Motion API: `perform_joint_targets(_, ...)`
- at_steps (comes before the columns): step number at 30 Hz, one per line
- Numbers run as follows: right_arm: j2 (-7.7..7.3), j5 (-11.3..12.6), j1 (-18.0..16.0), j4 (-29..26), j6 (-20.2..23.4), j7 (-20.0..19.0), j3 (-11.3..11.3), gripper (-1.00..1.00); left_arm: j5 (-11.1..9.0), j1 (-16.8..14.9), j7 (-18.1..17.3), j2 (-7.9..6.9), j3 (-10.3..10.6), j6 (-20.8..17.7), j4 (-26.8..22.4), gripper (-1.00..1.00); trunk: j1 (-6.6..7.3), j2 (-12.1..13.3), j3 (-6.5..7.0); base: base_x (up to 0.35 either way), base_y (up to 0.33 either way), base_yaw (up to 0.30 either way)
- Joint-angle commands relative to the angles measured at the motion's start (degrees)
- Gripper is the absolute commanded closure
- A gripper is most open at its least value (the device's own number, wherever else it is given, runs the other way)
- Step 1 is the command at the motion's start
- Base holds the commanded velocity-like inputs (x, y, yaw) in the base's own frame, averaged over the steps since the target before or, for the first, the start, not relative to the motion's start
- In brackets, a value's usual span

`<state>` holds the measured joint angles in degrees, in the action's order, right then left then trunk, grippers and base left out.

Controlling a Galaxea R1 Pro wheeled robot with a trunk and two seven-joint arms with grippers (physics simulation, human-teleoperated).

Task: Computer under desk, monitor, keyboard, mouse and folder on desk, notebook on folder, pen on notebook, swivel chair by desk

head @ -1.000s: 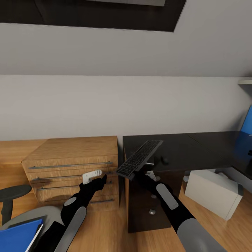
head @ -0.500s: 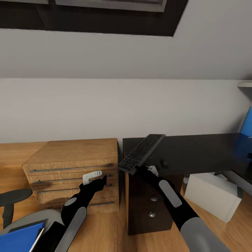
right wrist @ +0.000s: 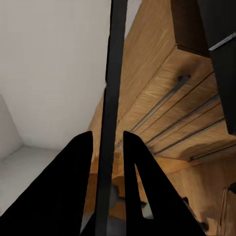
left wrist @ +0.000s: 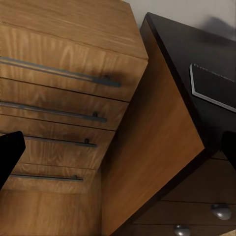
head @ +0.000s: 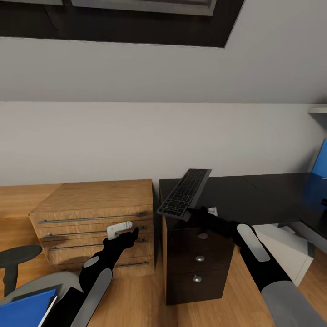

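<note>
The right gripper (head: 196,213) pinches the keyboard (head: 185,193) by its near edge, holding it tilted above the black tabletop (head: 254,193) corner, over the dark drawers (head: 200,259). At seven o'clock, the left gripper (head: 129,231), its jaws spread wide, hangs before the wooden chest (head: 97,213). The blue folder (head: 25,311) lies on the chair (head: 27,284) at seven o'clock
</note>
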<state>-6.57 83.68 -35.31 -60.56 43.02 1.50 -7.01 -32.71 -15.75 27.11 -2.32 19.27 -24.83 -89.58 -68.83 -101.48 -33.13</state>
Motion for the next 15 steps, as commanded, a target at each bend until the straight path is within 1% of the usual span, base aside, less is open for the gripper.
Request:
perform_joint_targets(1,-0.34,0.9,0.0,0.0,0.2,0.1,0.1,1.0,-0.6,-0.1,0.6,-0.05,0.1,-0.1,-0.1,-1.0,0.0,0.0,-0.06,0.0,0.0,0.0)
perform_joint_targets(3,-1.22,2.1,0.0,-0.1,0.6,0.1,0.6,1.0,-0.6,-0.1,0.6,-0.05,0.2,0.0,-0.1,-1.0,0.0,0.0,-0.06,0.0,0.0,0.0)
perform_joint_targets(4,-2.22,3.5,0.0,0.0,0.8,0.1,0.9,1.0,-0.5,-0.1,0.6,-0.05,0.2,0.0,-0.1,-1.0,0.0,0.0,-0.06,0.0,-0.041,0.0)
perform_joint_targets(6,-2.86,4.5,0.0,0.0,0.9,0.1,1.0,1.0,-0.6,-0.1,0.6,-0.05,0.2,0.0,-0.1,-1.0,0.0,0.0,-0.06,0.0,-0.144,0.0)
perform_joint_targets(9,-3.21,4.9,0.0,0.0,0.9,0.1,1.1,1.0,-0.6,-0.1,0.6,-0.05,0.2,0.0,-0.1,-1.0,0.0,0.0,-0.06,0.0,-0.236,0.0)
perform_joint_targets(15,-3.37,5.3,0.0,0.2,0.9,0.1,1.1,1.0,-0.6,-0.1,0.6,-0.05,0.2,-0.1,-0.1,-1.0,0.0,0.0,-0.06,0.0,-0.3,0.0)
